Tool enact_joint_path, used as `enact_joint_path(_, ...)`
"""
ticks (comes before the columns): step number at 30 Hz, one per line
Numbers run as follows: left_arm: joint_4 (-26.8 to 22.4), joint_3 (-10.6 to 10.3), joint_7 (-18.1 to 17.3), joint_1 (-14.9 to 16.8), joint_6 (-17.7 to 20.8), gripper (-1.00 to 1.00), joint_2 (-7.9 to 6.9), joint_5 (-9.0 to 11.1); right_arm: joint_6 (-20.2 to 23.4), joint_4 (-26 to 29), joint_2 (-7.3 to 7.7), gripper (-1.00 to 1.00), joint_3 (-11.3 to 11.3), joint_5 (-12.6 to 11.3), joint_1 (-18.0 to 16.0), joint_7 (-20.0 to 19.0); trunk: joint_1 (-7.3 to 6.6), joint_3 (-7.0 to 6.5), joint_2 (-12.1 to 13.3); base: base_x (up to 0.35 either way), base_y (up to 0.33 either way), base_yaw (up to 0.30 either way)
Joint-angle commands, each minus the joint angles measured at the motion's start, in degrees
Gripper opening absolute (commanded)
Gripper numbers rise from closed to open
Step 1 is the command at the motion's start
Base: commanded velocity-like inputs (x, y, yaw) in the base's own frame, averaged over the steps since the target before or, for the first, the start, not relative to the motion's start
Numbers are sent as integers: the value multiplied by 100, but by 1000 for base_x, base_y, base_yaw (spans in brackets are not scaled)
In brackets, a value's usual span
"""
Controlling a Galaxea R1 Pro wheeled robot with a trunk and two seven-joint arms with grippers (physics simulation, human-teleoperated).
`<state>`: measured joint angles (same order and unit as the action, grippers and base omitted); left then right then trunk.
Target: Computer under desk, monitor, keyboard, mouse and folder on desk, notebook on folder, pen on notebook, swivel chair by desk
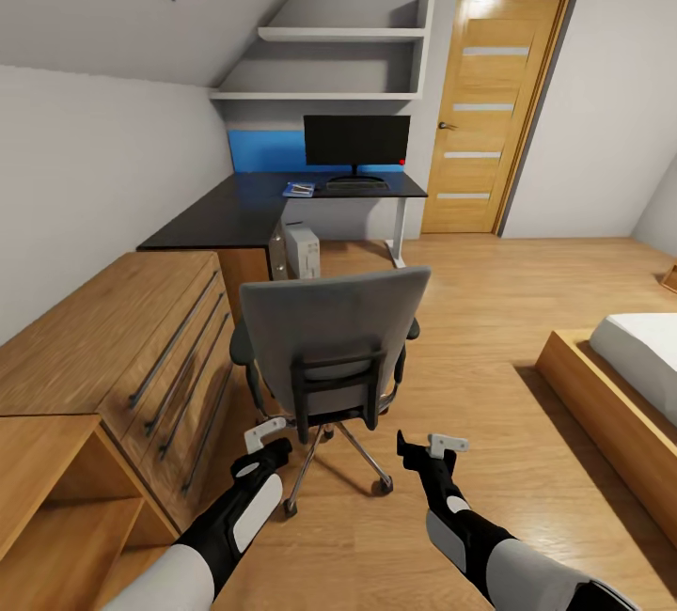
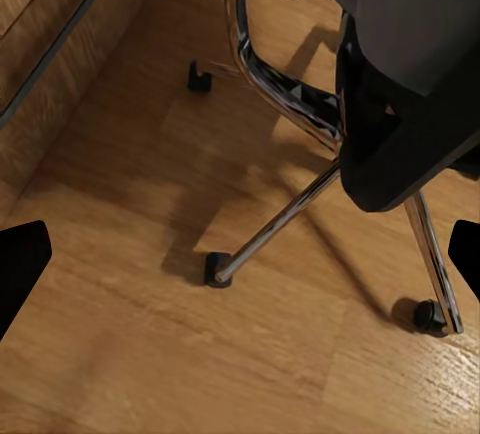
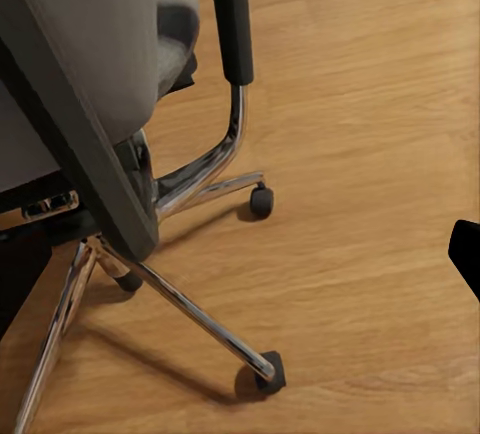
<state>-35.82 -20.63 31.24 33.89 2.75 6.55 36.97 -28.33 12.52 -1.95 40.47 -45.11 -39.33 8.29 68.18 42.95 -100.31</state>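
Wooden flooring point(image 1: 489, 329) of an attic bedroom fills the foreground, where the left gripper point(image 1: 266, 437) and right gripper point(image 1: 431, 449) hang low with jaws apart and holding nothing, one to each side of the swivel chair point(image 1: 329, 334), apparently poised to push its back. Beyond the chair, which stands well short of the desk point(image 1: 254, 207), the computer point(image 1: 301, 249) sits underneath. On the desk are the monitor point(image 1: 356, 141), the keyboard point(image 1: 356, 185) before it, and the blue folder point(image 1: 299, 189) alongside; mouse, notebook and pen cannot be made out.
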Motion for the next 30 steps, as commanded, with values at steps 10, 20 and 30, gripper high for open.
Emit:
enact_joint_path(10,-12,-20,57,4,24,100,-4,20,-16,-3,2,100,49,-15,-5,49,175,149,-323,0,0,0)
enact_joint_path(20,-13,-18,58,4,24,100,-7,21,-18,-4,2,100,49,-15,-5,47,395,328,-724,0,0,0)
enact_joint_path(30,-13,-18,63,4,24,100,-11,21,-17,-4,2,100,49,-15,-5,48,614,508,-1126,0,0,0)
